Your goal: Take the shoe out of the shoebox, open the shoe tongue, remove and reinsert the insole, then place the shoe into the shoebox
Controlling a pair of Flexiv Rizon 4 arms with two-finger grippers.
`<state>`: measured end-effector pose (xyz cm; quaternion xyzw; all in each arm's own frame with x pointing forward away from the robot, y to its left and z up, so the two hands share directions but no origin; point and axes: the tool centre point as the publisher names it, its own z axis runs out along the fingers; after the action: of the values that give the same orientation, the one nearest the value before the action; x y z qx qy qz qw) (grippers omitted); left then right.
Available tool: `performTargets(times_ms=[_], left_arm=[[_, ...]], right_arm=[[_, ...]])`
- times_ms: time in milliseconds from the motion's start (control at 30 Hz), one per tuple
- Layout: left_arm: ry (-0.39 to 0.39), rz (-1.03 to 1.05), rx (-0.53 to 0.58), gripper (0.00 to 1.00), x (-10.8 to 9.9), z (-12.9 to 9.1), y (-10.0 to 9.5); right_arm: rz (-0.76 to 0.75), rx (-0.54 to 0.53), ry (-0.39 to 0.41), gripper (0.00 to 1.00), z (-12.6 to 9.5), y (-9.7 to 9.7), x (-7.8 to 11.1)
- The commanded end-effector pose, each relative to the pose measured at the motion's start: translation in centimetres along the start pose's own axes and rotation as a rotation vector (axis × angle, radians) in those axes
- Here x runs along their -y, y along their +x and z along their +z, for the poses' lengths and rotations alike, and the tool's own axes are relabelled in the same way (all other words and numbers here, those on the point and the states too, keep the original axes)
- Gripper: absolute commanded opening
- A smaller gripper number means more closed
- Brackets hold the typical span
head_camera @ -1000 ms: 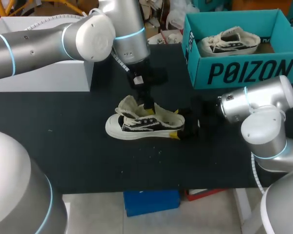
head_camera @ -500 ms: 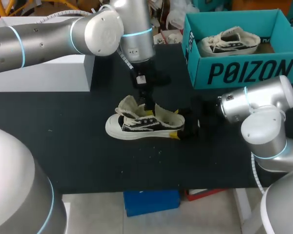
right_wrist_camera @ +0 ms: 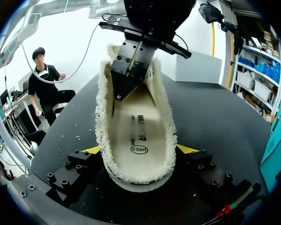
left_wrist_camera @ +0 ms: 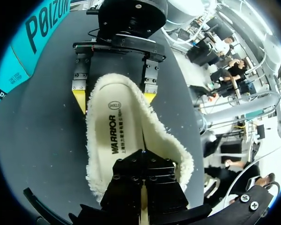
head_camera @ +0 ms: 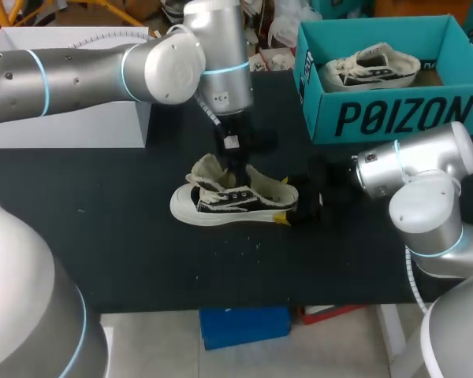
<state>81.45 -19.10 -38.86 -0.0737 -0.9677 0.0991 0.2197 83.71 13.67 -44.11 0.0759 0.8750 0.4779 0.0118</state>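
A white and black shoe (head_camera: 232, 201) with fleecy lining lies on its sole mid-table, toe to the left. My right gripper (head_camera: 288, 214) grips its heel, one yellow tip on each side; in the right wrist view the right gripper (right_wrist_camera: 139, 150) has the heel between its fingers. My left gripper (head_camera: 235, 161) comes down from above into the shoe's opening, shut, its tip above the printed insole (left_wrist_camera: 114, 136). In its own view the left gripper (left_wrist_camera: 142, 185) holds nothing. The teal shoebox (head_camera: 394, 114) stands open at the back right.
A second shoe (head_camera: 370, 67) lies inside the shoebox. A white box (head_camera: 63, 118) stands at the back left, under my left arm. The black table's front edge (head_camera: 244, 303) runs below the shoe.
My left arm has swung to the right and its wrist stands more upright, with the gripper still inside the shoe. The shoe and my right arm have not moved.
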Motion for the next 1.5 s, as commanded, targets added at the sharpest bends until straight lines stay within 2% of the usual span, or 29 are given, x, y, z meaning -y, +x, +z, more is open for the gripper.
performTargets(times_ms=[33, 500, 800, 867, 900, 1100, 1200, 1267, 1500], left_arm=[[0.003, -0.003, 0.03, 0.0, -0.1, 0.7, 1.0], [0.0, -0.041, 0.038, 0.0, -0.2, 2.7, 0.9], [0.015, -0.043, 0.06, 0.0, -0.1, 2.9, 1.1], [0.015, -0.041, 0.073, 0.3, 0.0, 2.9, 1.1], [0.014, -0.043, 0.08, 0.34, 0.0, 2.9, 1.1], [-0.008, -0.071, 0.122, 0.33, -0.1, 3.4, 0.9], [-0.052, -0.107, 0.151, 0.33, -0.1, 3.8, 0.8], [-0.054, -0.115, 0.159, 0.35, -0.1, 3.9, 0.8], [-0.082, -0.167, 0.23, 0.32, -0.7, 4.0, 0.4]], right_arm=[[0.002, 0.0, 0.001, 0.0, 0.1, -0.1, 0.3], [0.002, 0.0, 0.001, 0.0, 0.1, -0.1, 0.3], [0.002, 0.0, 0.001, 0.0, 0.1, -0.1, 0.3], [0.002, 0.0, 0.001, 0.0, 0.1, -0.1, 0.3], [0.002, 0.0, 0.001, 0.0, 0.1, -0.1, 0.3], [0.002, 0.0, 0.001, 0.0, 0.1, -0.1, 0.3], [0.002, 0.0, 0.001, 0.0, 0.1, -0.1, 0.3], [0.002, 0.0, 0.001, 0.0, 0.1, -0.1, 0.3], [0.002, 0.0, 0.001, 0.0, 0.1, -0.1, 0.3]])
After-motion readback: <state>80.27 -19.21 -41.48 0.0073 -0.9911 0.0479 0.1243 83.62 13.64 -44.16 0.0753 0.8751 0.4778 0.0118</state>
